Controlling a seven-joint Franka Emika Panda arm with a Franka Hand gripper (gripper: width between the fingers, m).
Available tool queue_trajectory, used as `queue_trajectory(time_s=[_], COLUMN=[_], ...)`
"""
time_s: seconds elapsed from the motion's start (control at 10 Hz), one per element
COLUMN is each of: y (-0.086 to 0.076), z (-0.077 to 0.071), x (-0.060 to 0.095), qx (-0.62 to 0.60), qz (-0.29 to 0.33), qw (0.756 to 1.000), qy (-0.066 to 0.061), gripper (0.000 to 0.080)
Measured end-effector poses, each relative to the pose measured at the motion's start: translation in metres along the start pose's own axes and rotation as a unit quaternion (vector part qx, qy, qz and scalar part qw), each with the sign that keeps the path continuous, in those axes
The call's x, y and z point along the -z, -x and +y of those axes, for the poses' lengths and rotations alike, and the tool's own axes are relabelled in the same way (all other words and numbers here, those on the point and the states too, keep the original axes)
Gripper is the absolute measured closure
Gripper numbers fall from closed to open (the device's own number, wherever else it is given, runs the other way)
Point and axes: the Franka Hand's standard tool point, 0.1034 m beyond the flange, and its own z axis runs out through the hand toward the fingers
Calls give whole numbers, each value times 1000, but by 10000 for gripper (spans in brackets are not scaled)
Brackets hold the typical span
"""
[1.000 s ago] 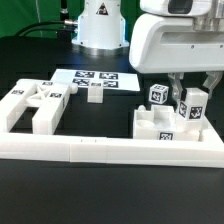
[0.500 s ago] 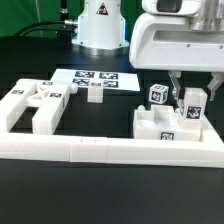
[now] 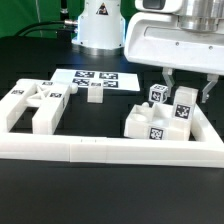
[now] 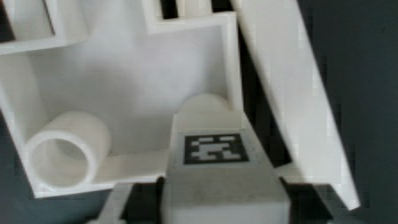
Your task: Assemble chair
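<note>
Right now your gripper (image 3: 186, 92) is clenched on an upright tagged bar (image 3: 186, 110) of the chair, one finger on each side of it. In the wrist view the same tagged bar (image 4: 215, 140) sits pinched between the two fingers (image 4: 143, 197).

The bar meets a blocky seat piece (image 3: 148, 128), which sits tilted. It lies near the table's (image 3: 110, 200) edge on the exterior view's right, just inside the corner of the border rail (image 3: 100, 152). Whether bar and seat piece are joined or only touching, you cannot tell from these views.

A tagged cube (image 3: 157, 95) stands just behind the seat piece, beside the gripper. More loose chair parts (image 3: 35, 108) lie grouped toward the table's edge on the exterior view's left. One small block (image 3: 95, 95) stands near the marker board (image 3: 85, 78) at the middle.
</note>
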Motion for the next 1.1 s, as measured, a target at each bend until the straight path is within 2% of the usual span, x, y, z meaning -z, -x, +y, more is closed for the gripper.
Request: queue_trajectory(time_s=[0.3, 0.4, 0.5, 0.6, 0.8, 0.9, 1.1], y=[-5, -5, -5, -6, -2, 2, 5], z=[7, 7, 7, 7, 15, 26, 40], x=[0, 0, 1, 6, 27, 37, 39], qx=[-47, -48, -44, -29, 27, 48, 40], qz=[3, 3, 3, 5, 12, 11, 7], qw=[999, 999, 999, 1000, 1000, 999, 999], qy=[5, 4, 4, 1, -9, -12, -8], gripper=[512, 322, 322, 188, 157, 151, 151])
